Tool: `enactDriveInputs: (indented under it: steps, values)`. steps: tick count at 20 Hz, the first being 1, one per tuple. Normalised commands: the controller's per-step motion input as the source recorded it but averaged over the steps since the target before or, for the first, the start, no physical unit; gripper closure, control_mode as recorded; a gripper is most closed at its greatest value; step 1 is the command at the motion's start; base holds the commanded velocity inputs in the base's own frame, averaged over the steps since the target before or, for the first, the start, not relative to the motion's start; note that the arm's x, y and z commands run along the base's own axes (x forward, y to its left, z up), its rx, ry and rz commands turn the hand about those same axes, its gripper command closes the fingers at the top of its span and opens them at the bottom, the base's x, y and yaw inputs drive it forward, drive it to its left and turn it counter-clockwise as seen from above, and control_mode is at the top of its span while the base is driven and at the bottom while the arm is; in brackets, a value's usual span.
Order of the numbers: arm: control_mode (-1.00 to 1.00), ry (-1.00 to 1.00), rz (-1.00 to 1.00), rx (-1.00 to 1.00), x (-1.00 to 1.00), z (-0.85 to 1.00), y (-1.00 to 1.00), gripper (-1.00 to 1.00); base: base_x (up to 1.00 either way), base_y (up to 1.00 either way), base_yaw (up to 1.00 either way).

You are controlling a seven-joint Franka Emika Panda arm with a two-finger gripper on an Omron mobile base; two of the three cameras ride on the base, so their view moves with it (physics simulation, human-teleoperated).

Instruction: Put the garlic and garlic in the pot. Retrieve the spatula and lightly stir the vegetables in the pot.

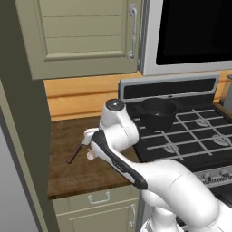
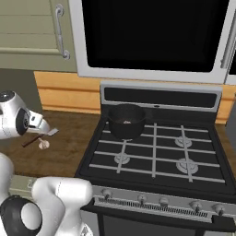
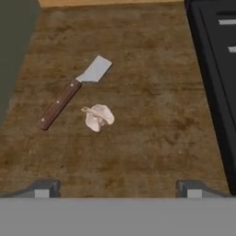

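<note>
One off-white garlic bulb [image 3: 98,117] lies on the wooden counter [image 3: 152,138], just beside the spatula [image 3: 64,99], whose brown handle points toward me and whose grey blade [image 3: 97,69] points away. My gripper [image 3: 118,190] hovers above them, open, with nothing between its widely spread fingertips [image 3: 44,189]. In the right base view the garlic [image 2: 44,144] and spatula [image 2: 39,137] sit below my hand. The black pot [image 2: 126,120] stands on the stove's rear left burner; a pale lump [image 2: 123,122] shows inside it. From the left the pot [image 1: 157,113] lies to the right of my arm.
The black stove [image 2: 156,152] with its grates borders the counter on the right. A microwave [image 2: 152,37] hangs above it. Cabinets [image 1: 81,36] hang over the counter, and a dark tall panel [image 1: 22,136] closes off its left end.
</note>
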Motion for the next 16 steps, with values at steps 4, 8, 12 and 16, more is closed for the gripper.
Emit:
enactDriveInputs:
  steps: [4, 8, 12, 16]
  values:
    - [-1.0, 0.14, 0.0, -0.1, 0.29, -0.81, 0.21, -1.0, 0.0, 0.0, 0.0]
    - [-1.0, 0.03, 0.01, -0.02, 0.42, -0.77, 0.23, -1.0, 0.0, 0.0, 0.0]
    - [-1.0, 0.01, 0.03, -0.01, 0.5, -0.62, 0.22, -1.0, 0.0, 0.0, 0.0]
    - [-1.0, 0.01, 0.02, 0.0, 0.47, -0.54, 0.12, -1.0, 0.0, 0.0, 0.0]
